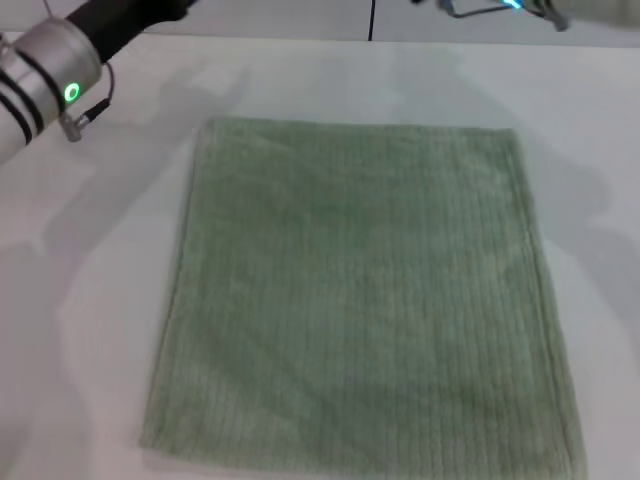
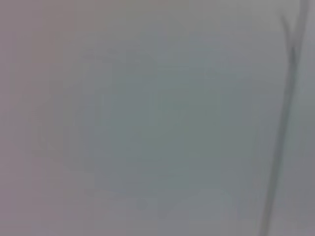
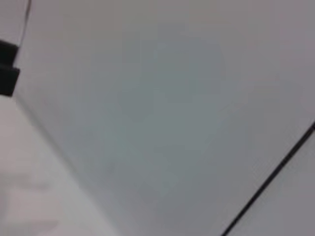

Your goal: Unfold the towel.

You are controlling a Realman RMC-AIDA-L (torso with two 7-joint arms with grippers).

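Note:
The towel, a large pale sage-green ribbed terry cloth, lies spread flat on the white table in the head view, filling most of the middle. Its near edge runs off the bottom of the view. My left arm reaches in at the far left corner, away from the towel; its gripper is out of view. Part of my right arm shows at the far right edge, its gripper also out of view. Neither wrist view shows the towel, only pale blank surface and, at the left edge of the right one, black fingertips.
White table surrounds the towel on the left, right and far sides. A dark vertical line marks the back behind the table. A thin dark line crosses the right wrist view, another the left wrist view.

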